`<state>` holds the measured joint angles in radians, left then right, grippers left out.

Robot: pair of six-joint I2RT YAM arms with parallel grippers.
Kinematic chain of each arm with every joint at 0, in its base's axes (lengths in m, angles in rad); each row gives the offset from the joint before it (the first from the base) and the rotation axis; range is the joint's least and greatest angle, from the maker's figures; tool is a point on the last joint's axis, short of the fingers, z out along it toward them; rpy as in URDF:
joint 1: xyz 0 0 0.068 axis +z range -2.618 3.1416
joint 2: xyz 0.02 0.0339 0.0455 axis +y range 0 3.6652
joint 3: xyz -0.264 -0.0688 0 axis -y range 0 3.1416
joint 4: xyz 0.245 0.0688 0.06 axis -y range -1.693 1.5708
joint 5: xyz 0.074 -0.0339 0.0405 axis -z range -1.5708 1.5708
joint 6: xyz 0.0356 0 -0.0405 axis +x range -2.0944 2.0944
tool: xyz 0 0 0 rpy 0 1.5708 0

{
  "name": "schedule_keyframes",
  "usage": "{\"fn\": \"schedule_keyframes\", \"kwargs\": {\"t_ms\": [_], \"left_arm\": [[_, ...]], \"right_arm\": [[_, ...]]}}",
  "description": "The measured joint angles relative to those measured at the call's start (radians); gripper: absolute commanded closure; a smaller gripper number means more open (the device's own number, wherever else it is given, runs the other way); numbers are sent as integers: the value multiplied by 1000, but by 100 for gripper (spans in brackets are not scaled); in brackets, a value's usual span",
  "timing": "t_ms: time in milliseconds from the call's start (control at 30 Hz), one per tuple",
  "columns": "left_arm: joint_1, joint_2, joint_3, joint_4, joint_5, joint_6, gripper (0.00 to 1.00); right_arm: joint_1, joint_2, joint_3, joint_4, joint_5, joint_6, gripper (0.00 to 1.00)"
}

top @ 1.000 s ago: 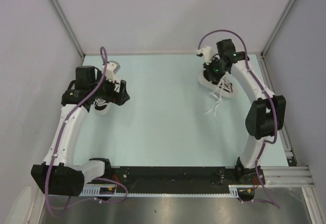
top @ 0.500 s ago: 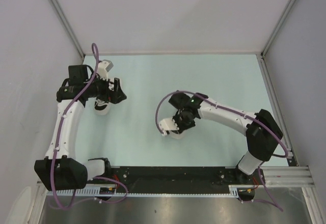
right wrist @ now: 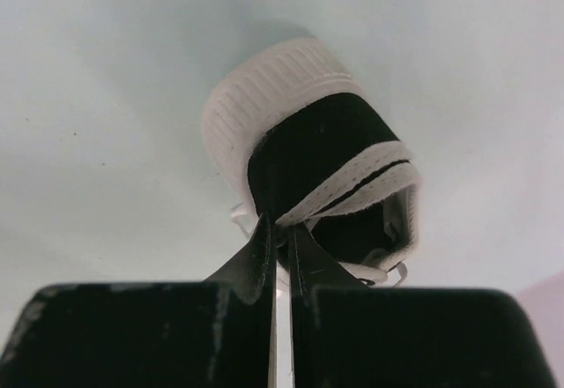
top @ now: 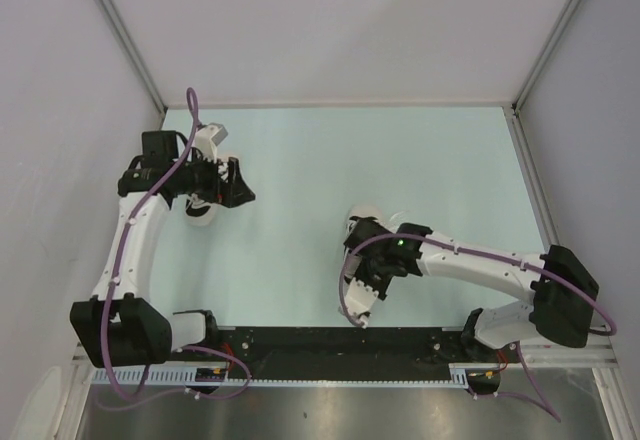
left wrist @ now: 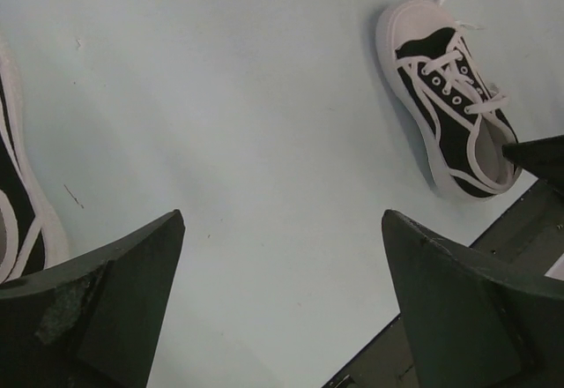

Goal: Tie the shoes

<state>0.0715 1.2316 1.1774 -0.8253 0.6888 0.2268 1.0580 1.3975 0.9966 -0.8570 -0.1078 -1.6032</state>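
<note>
Two black shoes with white soles and white laces lie on the pale table. One shoe (top: 366,220) (left wrist: 449,97) is near the middle front, toe cap pointing away from the arm bases. My right gripper (top: 378,250) (right wrist: 280,229) is shut on the black collar at the heel of this shoe (right wrist: 308,141). The other shoe (top: 200,210) (left wrist: 18,212) lies at the left, mostly hidden under my left arm. My left gripper (top: 240,185) (left wrist: 282,220) hovers beside it, open, with only bare table between its fingers (left wrist: 106,309).
Grey walls with metal posts (top: 120,30) close in the table on the left, back and right. The black base rail (top: 330,345) runs along the near edge, and its corner (left wrist: 529,229) lies just behind the held shoe in the left wrist view.
The right arm has swept from the far right corner to the near middle of the table, bringing the shoe along by its heel. The left arm has only shifted slightly, still open.
</note>
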Motion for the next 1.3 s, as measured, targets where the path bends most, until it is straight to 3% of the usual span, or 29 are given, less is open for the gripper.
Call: {"fn": "schedule_keyframes", "kwargs": {"t_ms": [267, 300, 333, 400, 433, 533, 600, 733, 833, 900, 1033, 1100, 1300], "left_arm": [[0, 5, -21, 17, 20, -2, 0], [0, 5, -24, 18, 22, -2, 0], [0, 5, -26, 18, 23, -1, 0], [-6, 5, -30, 23, 22, 1, 0], [-10, 5, -33, 24, 21, 2, 0], [-46, 5, -43, 35, 5, 12, 0], [-92, 5, -44, 42, -16, 19, 0], [-251, 27, -23, 85, -73, 16, 1], [-372, 142, 94, 126, -108, -2, 2], [-442, 246, 197, 156, -131, -21, 7], [-592, 515, 441, 209, -171, -80, 21], [-665, 656, 568, 217, -194, -99, 33], [-827, 979, 811, 198, -241, -147, 39]], "right_arm": [[-28, -98, -215, 162, 0, -282, 98], [-35, -98, -223, 177, -6, -295, 92], [-41, -98, -229, 196, -10, -307, 77], [-55, -98, -237, 244, -13, -325, 57], [-63, -100, -241, 275, -14, -334, 32], [-78, -142, -248, 334, -22, -326, 7], [-79, -217, -251, 339, -28, -297, 0], [-80, -441, -251, 291, -42, -190, 0], [-123, -621, -250, 236, -50, -23, 1], [-192, -696, -250, 211, -57, 92, 2], [-435, -832, -251, 180, -66, 375, 0], [-577, -880, -251, 180, -66, 496, 0], [-977, -889, -242, 188, -130, 822, 0]]}}
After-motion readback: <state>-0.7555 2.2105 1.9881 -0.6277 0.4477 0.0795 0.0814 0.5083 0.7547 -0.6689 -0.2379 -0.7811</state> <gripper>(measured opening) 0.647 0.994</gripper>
